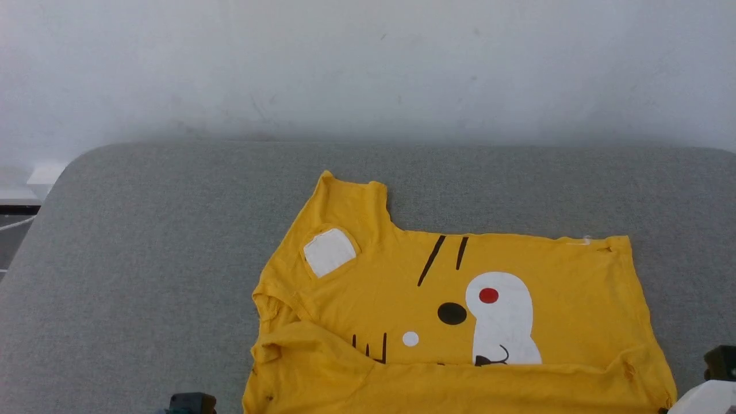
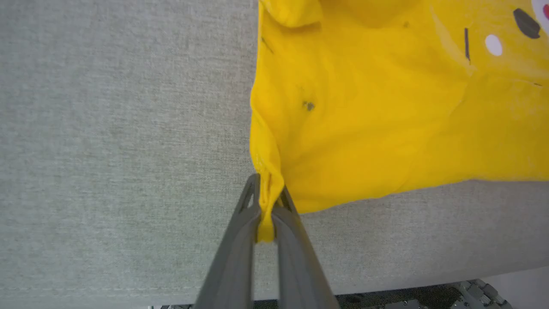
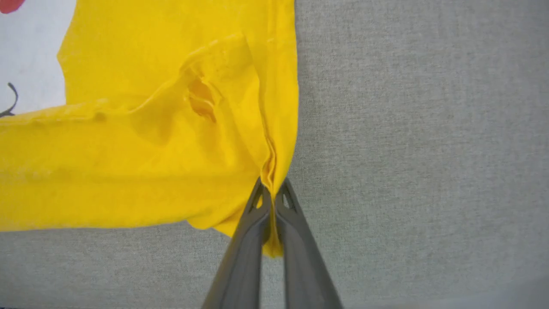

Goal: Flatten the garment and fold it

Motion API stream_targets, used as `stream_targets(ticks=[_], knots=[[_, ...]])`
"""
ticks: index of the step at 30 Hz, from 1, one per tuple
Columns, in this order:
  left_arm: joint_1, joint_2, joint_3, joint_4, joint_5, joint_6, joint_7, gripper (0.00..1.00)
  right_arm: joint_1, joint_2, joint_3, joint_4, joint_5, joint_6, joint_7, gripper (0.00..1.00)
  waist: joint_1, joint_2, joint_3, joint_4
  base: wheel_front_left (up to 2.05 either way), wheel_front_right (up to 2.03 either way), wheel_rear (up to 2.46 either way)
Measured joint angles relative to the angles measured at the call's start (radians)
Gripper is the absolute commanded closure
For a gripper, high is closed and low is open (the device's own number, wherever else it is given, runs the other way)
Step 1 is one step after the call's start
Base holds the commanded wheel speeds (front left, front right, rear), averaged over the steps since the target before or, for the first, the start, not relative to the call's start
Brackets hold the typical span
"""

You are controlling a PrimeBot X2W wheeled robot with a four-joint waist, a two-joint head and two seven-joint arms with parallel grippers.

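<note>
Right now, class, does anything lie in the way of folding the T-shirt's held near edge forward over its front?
Nothing visible does. The left gripper and right gripper each pinch a near corner of the T-shirt; no other object lies on its printed front or the grey surface beyond.

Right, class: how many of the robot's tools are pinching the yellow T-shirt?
2. The left tool grips the T-shirt at its near left corner; the right tool grips its near right corner.
</note>
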Motion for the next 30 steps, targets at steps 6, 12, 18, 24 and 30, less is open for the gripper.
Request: stream_targets(ticks=[6, 12, 18, 24, 30], knots=[[-0.004, -0.034, -0.016, 0.093, 0.01, -0.023, -0.047, 0.0, -0.01, 0.003, 0.016, 0.072, -0.046, 0.0, -0.07, 0.0, 0.0001, 0.0, -0.002, -0.007, 0.0, 0.0, 0.0], [-0.034, -0.043, 0.008, 0.109, 0.017, -0.056, -0.122, 0.0, -0.028, -0.028, 0.06, 0.088, -0.041, 0.0, -0.119, 0.0, 0.0001, 0.0, -0.009, -0.002, 0.0, 0.0, 0.0], [-0.111, -0.043, 0.077, 0.052, 0.103, -0.1, -0.363, 0.0, -0.101, -0.053, 0.052, 0.015, -0.03, 0.0, -0.29, 0.0, 0.0001, 0.0, -0.015, -0.006, 0.0, 0.0, 0.0], [-0.143, -0.054, 0.136, 0.041, 0.188, -0.107, -0.477, 0.0, -0.141, -0.042, 0.103, -0.085, -0.039, -0.001, -0.556, 0.0, 0.0001, 0.0, -0.014, -0.025, 0.0, 0.0, 0.0], [-0.214, -0.071, 0.173, 0.02, 0.276, -0.16, -0.486, 0.0, -0.165, 0.038, 0.13, -0.134, -0.06, -0.001, -0.74, 0.0, 0.0001, -0.0001, 0.024, -0.054, 0.0, 0.0, 0.0]])
